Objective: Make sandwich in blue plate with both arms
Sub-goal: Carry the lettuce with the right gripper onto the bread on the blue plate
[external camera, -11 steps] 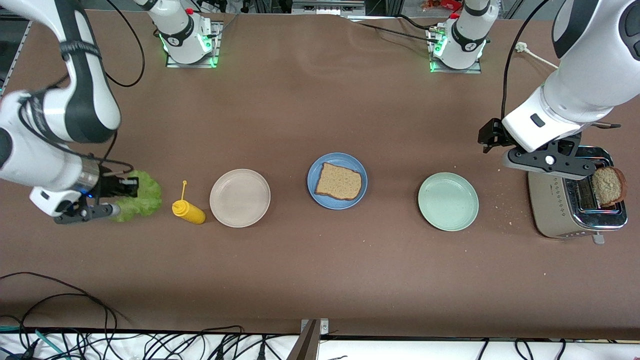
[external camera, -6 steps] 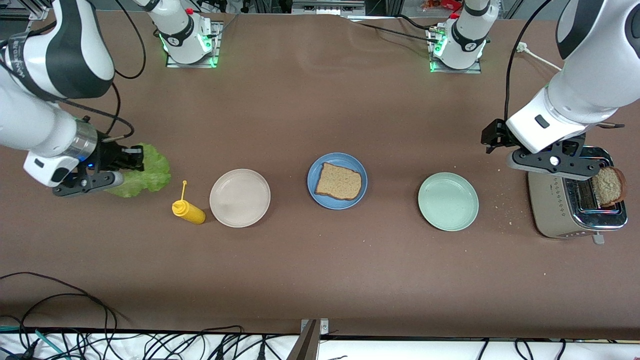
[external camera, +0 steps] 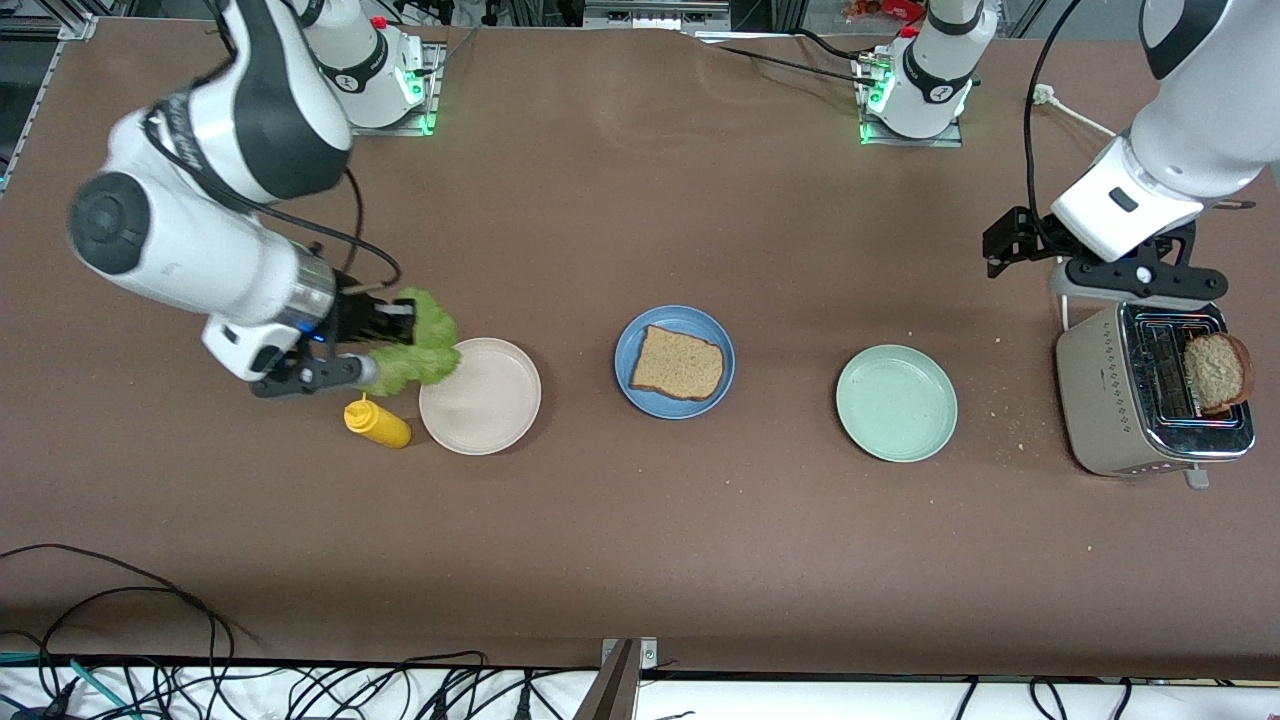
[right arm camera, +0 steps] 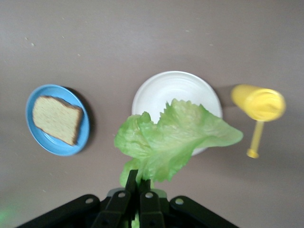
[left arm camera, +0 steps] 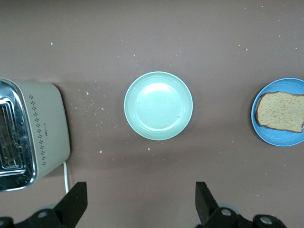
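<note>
The blue plate (external camera: 640, 335) lies mid-table with one brown bread slice (external camera: 678, 363) on it; both also show in the right wrist view, plate (right arm camera: 52, 147) and slice (right arm camera: 57, 119), and in the left wrist view, plate (left arm camera: 285, 138) and slice (left arm camera: 281, 111). My right gripper (external camera: 385, 345) is shut on a ruffled green lettuce leaf (external camera: 422, 345) and holds it in the air over the beige plate's edge; the grip (right arm camera: 141, 178) and the leaf (right arm camera: 175, 133) show in the right wrist view. A second bread slice (external camera: 1215, 372) stands in the toaster. My left gripper (external camera: 1135, 280) is open and empty (left arm camera: 140, 204), above the table beside the toaster.
The beige plate (external camera: 490, 410) and a yellow mustard bottle (external camera: 377, 423) lie toward the right arm's end. The pale green plate (external camera: 896, 403) and a silver toaster (external camera: 1110, 400) lie toward the left arm's end. Crumbs dot the table near the toaster.
My right arm has carried the lettuce from the table's end past the mustard bottle to the beige plate's edge. My left gripper has moved off the toaster toward the bases.
</note>
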